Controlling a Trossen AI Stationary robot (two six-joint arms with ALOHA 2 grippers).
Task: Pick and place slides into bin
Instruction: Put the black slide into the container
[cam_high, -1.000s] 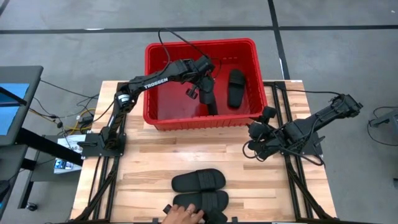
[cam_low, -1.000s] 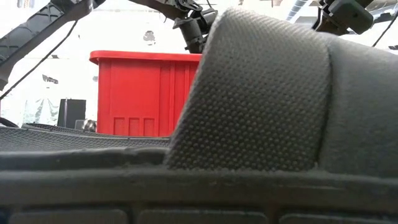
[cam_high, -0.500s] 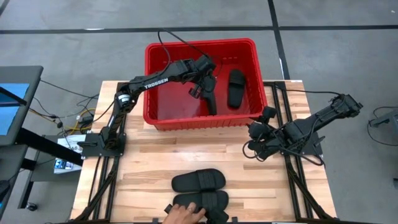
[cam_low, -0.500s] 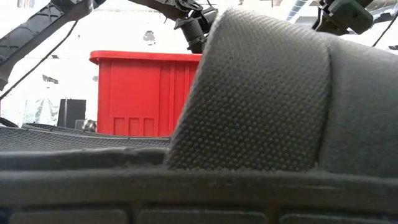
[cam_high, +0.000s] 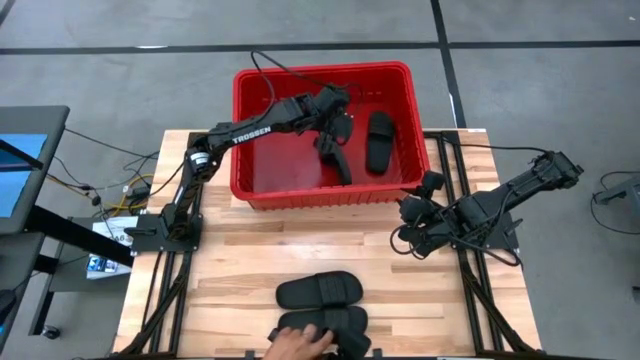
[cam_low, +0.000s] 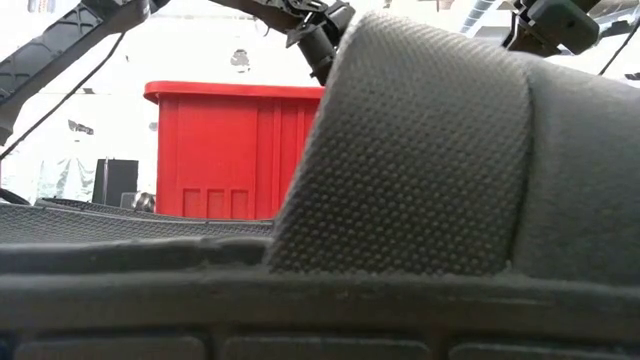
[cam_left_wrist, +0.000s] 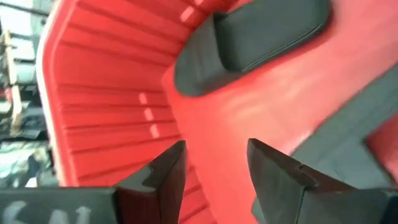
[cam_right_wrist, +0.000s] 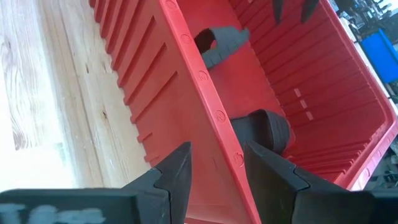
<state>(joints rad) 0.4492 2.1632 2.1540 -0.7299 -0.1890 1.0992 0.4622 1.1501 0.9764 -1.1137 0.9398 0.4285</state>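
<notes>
A: Where are the slides?

B: Two lie inside the bin (cam_high: 258, 140); one slide (cam_high: 379, 139) rests flat on the red floor toward the right wall; a second slide (cam_high: 333, 158) lies just beside it, nearer the middle, its far end under the left gripper (cam_high: 336, 118). The other two are out on the wooden table (cam_high: 230, 270), well apart from the bin; one slide (cam_high: 318, 291) lies flat near the front edge, and the last slide (cam_high: 330, 326) sits just in front of it at the very edge, with a person's hand (cam_high: 298, 343) resting on it.

A: And the bin?

B: It stands at the back of the table, between the two arm bases; in the low view its red wall (cam_low: 232, 150) rises behind a sandal strap (cam_low: 430, 150) that fills most of the frame.

A: The arms?

B: The left gripper hangs over the bin's interior, above the second slide; its jaws stand wide apart and grip nothing; the left wrist view shows both dark fingers (cam_left_wrist: 171, 177) spread over the red floor, sandals lying beyond them. The right gripper (cam_high: 410, 212) waits over the table just off the bin's front right corner; its jaws are parted too, empty, with the bin's rim (cam_right_wrist: 205, 87) running between the fingers (cam_right_wrist: 177, 171) in the right wrist view.
</notes>
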